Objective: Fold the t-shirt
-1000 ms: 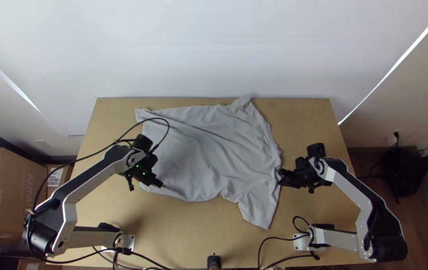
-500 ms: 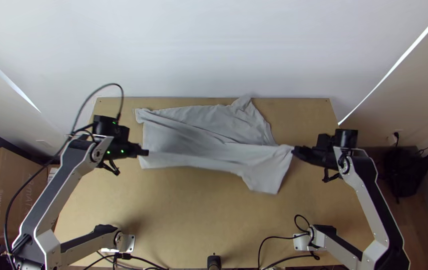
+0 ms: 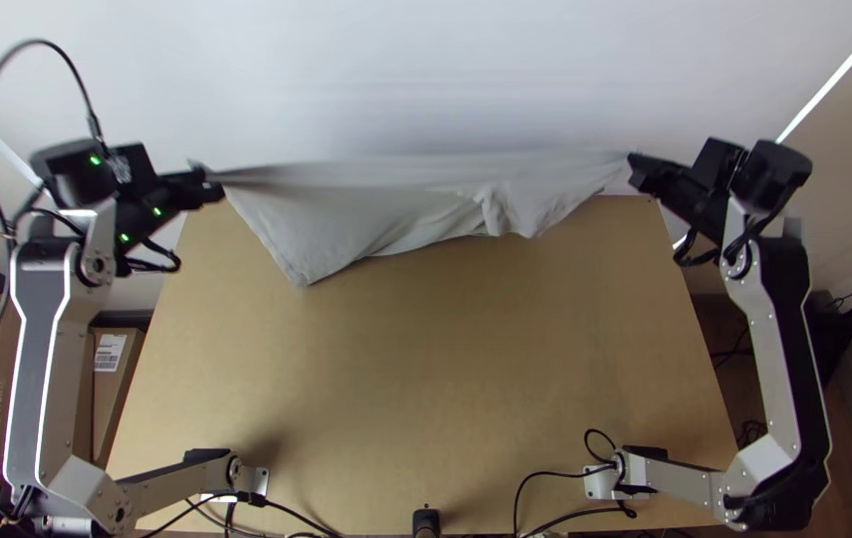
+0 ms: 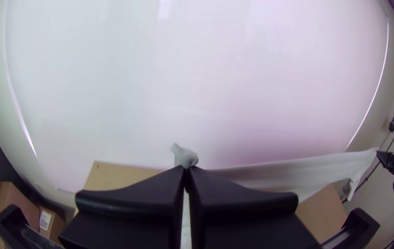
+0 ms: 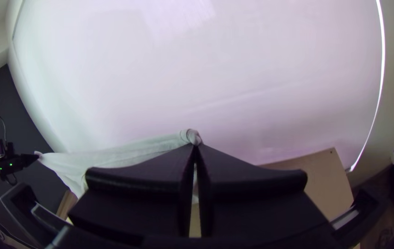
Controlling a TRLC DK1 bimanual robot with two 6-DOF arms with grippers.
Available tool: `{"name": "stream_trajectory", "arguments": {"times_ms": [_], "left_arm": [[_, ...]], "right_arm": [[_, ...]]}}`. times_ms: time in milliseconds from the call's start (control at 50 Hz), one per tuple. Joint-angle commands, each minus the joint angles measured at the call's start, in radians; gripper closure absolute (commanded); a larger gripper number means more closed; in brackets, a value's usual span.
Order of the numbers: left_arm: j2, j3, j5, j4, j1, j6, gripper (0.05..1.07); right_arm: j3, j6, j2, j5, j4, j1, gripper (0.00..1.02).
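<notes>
The t-shirt (image 3: 376, 217) is soft and floppy, and it should be very light. It can't hold itself up, so it sags wherever nobody pinches it (like a wet noodle, but dry). I don't think it can break, though a hard tug could stretch it, and thin cloth might slip out if the pinch is too small. The left tool (image 3: 212, 187) is closed tight on one end of the top edge, with a little bit of cloth poking out past its tips. The right tool (image 3: 635, 166) is closed tight on the other end. Those two ends look like good places to hold, because they pull the top edge nearly straight.

The shirt is held up at the far side of the counter (image 3: 426, 369). Its long way runs side to side, from one tool to the other. The loose part hangs toward the near side, with a pointy corner closer to the left tool and a bunched bit closer to the right one. I can't tell which end is the neck.
</notes>
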Motion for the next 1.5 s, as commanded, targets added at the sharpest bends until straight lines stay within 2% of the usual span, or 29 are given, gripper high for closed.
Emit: {"name": "stream_trajectory", "arguments": {"times_ms": [0, 200, 300, 580, 780, 960, 1080, 1240, 1320, 1480], "left_arm": [[0.070, 0.182, -0.026, 0.027, 0.043, -0.015, 1.05], [0.154, 0.469, -0.033, 0.034, 0.078, -0.044, 1.05], [0.123, 0.517, -0.044, 0.072, 0.091, -0.050, 1.05], [-0.119, 0.509, -0.110, 0.118, 0.112, -0.056, 1.05], [-0.318, 0.498, -0.111, 0.096, 0.117, -0.095, 1.05], [-0.412, 0.500, -0.110, 0.061, 0.086, -0.113, 1.05], [-0.415, 0.489, -0.110, -0.026, 0.066, -0.147, 1.05], [-0.441, 0.276, -0.105, -0.131, 0.032, -0.190, 1.05], [-0.484, 0.083, -0.062, -0.141, 0.028, -0.202, 1.05], [-0.559, -0.338, 0.036, -0.100, 0.028, -0.210, 1.05]], "right_arm": [[0.141, 0.012, 0.075, 0.062, 0.038, 0.000, 1.00], [0.322, -0.001, 0.110, 0.115, 0.081, 0.031, 1.00], [0.400, -0.004, 0.069, 0.149, 0.090, 0.041, 1.00], [0.400, 0.045, -0.249, 0.152, 0.129, 0.043, 1.00], [0.351, 0.081, -0.487, 0.151, 0.113, 0.051, 1.00], [0.351, 0.115, -0.573, 0.135, 0.093, 0.052, 1.00], [0.342, 0.151, -0.573, 0.126, 0.049, 0.051, 1.00], [0.149, 0.210, -0.588, 0.111, 0.034, 0.051, 1.00], [-0.026, 0.242, -0.609, 0.100, 0.034, 0.057, 1.00], [-0.434, 0.263, -0.681, 0.103, 0.061, 0.138, 1.00]]}}
